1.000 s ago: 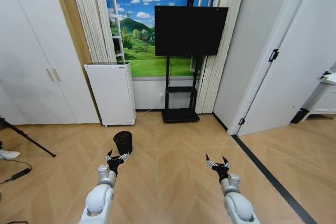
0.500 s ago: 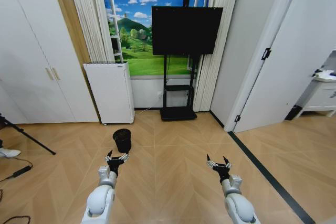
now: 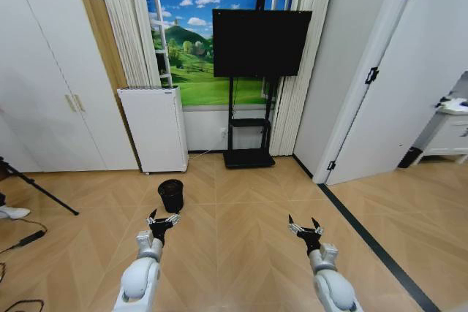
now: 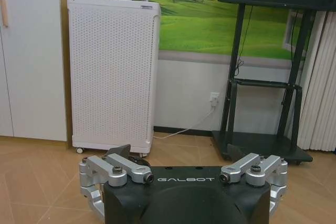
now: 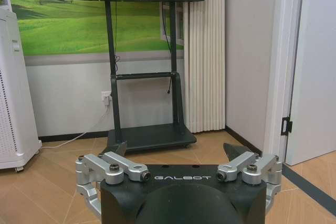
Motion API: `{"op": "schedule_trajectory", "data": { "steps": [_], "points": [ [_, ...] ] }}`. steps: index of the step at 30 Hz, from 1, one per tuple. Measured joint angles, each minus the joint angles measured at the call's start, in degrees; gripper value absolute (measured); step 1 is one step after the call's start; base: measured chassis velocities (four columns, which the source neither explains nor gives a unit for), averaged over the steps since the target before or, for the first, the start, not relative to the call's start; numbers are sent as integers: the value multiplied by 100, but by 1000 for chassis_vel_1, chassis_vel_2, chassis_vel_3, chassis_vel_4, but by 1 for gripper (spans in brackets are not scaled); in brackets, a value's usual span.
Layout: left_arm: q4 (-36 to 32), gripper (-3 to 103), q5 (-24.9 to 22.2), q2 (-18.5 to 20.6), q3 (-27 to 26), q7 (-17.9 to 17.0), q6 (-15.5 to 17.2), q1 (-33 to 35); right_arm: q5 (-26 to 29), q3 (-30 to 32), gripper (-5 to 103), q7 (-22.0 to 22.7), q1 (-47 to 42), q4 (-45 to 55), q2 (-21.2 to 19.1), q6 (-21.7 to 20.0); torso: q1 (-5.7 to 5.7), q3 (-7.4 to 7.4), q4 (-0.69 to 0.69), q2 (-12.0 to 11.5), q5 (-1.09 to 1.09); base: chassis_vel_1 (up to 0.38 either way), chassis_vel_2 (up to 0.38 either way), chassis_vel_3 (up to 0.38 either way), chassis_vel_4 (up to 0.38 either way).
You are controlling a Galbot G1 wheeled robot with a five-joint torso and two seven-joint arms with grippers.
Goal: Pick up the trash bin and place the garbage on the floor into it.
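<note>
The trash bin [image 3: 171,194], a small round black wastebasket, stands upright on the wood floor just in front of the white appliance. My left gripper [image 3: 162,218] hovers open a short way in front of the bin, apart from it and holding nothing. My right gripper [image 3: 305,227] is open and holding nothing too, out over bare floor to the bin's right. The left wrist view has the left gripper [image 4: 181,157] with its fingers spread, and the right wrist view has the right gripper [image 5: 176,150] the same way. The garbage is out of view.
A tall white perforated appliance [image 3: 155,129] stands against the back wall behind the bin. A black TV on a stand [image 3: 261,42] has its base [image 3: 251,158] on the floor to the right. A tripod leg [image 3: 40,196] and a cable [image 3: 22,242] lie at the left.
The whole picture has shifted slightly, so the camera has moved. Both arms hold the same pose, and the bin stands where it was.
</note>
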Motion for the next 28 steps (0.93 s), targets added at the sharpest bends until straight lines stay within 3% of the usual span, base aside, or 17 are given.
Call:
{"op": "schedule_trajectory", "data": {
  "steps": [6, 14, 20, 28],
  "points": [
    [37, 100, 18, 6, -2, -2, -8, -21, 30, 5, 100, 4, 17, -2, 21, -24, 0, 0, 0, 0, 0, 0, 0, 0, 0],
    [-27, 100, -26, 69, 61, -143, -31, -36, 878, 20, 100, -122, 54, 373, 16, -359, -1, -1, -1, -1, 0, 0, 0, 0, 0],
    [-120, 100, -83, 133, 73, -136, 25, -72, 902, 34, 100, -75, 148, 469, 41, -322, -1, -1, 0, -2, 0, 0, 0, 0, 0],
    [-273, 100, -122, 285, 20, 17, 149, -93, 497, 60, 100, -25, 159, 427, 88, 47, -1, -1, 0, -2, 1, 0, 0, 0, 0]
  ]
}}
